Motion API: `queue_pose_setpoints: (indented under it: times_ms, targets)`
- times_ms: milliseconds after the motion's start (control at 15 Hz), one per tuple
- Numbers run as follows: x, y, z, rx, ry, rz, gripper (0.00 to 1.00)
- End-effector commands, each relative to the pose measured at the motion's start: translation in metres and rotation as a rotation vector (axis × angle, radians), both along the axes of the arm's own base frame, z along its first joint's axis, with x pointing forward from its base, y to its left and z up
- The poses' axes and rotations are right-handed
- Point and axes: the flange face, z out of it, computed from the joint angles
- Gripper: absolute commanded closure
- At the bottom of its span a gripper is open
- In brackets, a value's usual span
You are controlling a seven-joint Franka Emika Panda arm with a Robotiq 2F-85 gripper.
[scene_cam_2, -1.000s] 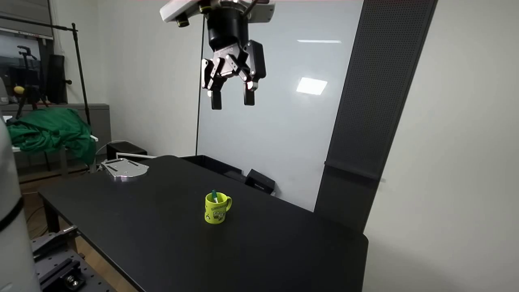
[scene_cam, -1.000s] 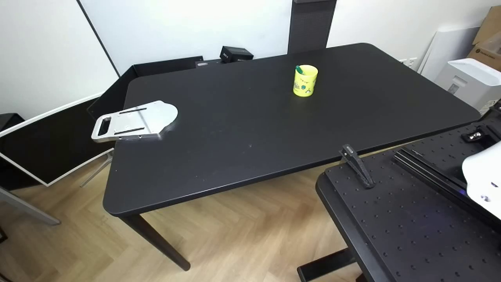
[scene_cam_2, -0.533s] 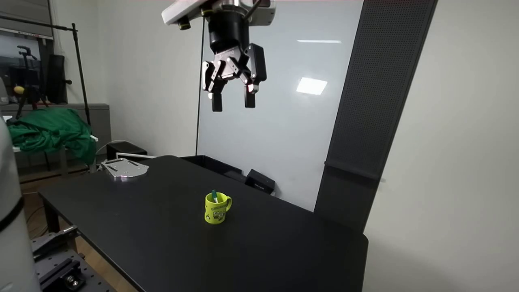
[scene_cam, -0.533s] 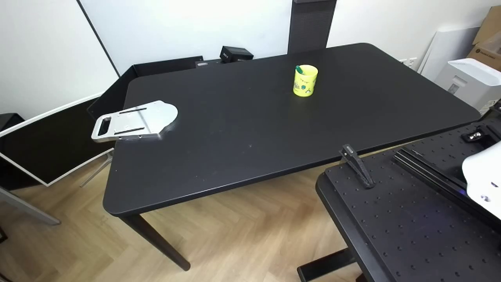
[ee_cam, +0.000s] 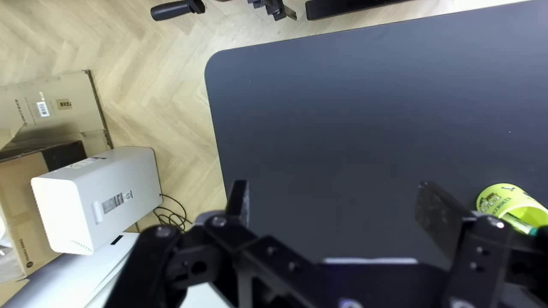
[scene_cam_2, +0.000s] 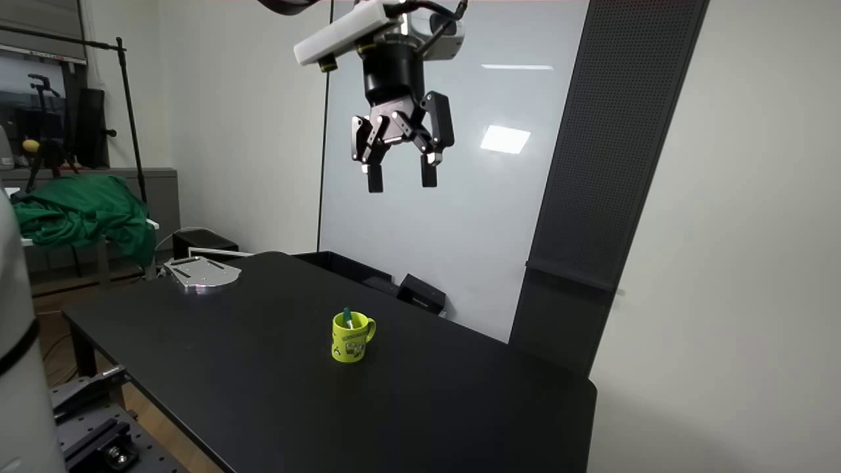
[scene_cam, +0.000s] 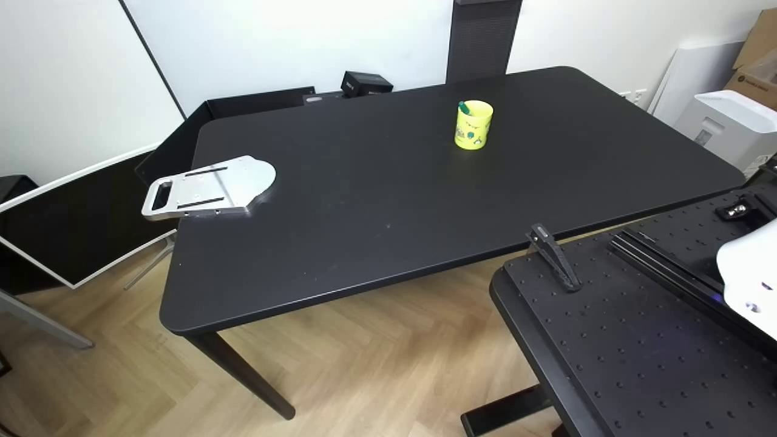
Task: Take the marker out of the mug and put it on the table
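Note:
The yellow-green mug point(scene_cam: 472, 132) stands upright on the black table point(scene_cam: 364, 182). It also shows in an exterior view point(scene_cam_2: 348, 345) with its handle, and at the right edge of the wrist view point(ee_cam: 501, 197). The green marker point(scene_cam: 464, 108) leans inside the mug with its end above the rim; it also shows in an exterior view point(scene_cam_2: 347, 318) and the wrist view point(ee_cam: 519, 223). Its lower part is hidden by the mug. My gripper point(scene_cam_2: 402, 185) is open and empty, high above the table. In the wrist view the fingers point(ee_cam: 333, 186) are wide apart, and the mug is partly behind the right finger.
A silver flat handled plate point(scene_cam: 212, 185) lies at the table's end. A black perforated platform point(scene_cam: 631, 340) with a clamp point(scene_cam: 553, 258) stands by the near edge. A white box point(ee_cam: 98, 196) stands beyond the table. A black box point(scene_cam_2: 420, 294) sits behind the back edge.
My gripper has moved right and lower in an exterior view, mostly in the last half second. It stays open. The mug and marker have not moved.

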Motion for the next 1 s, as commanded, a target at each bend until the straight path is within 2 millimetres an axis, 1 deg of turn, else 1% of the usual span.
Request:
queue_pose_setpoints:
  times_ms: [0, 267, 467, 667, 933]
  targets:
    - [0.035, -0.004, 0.0, -0.001, -0.017, -0.01, 0.0]
    - [0.069, -0.001, -0.012, -0.02, -0.031, 0.012, 0.0]
    - [0.098, 0.008, -0.022, -0.023, -0.035, 0.063, 0.0]
    - [0.129, 0.025, -0.03, -0.033, -0.04, 0.138, 0.0]
    - [0.167, 0.054, -0.046, -0.073, -0.025, 0.271, 0.0]
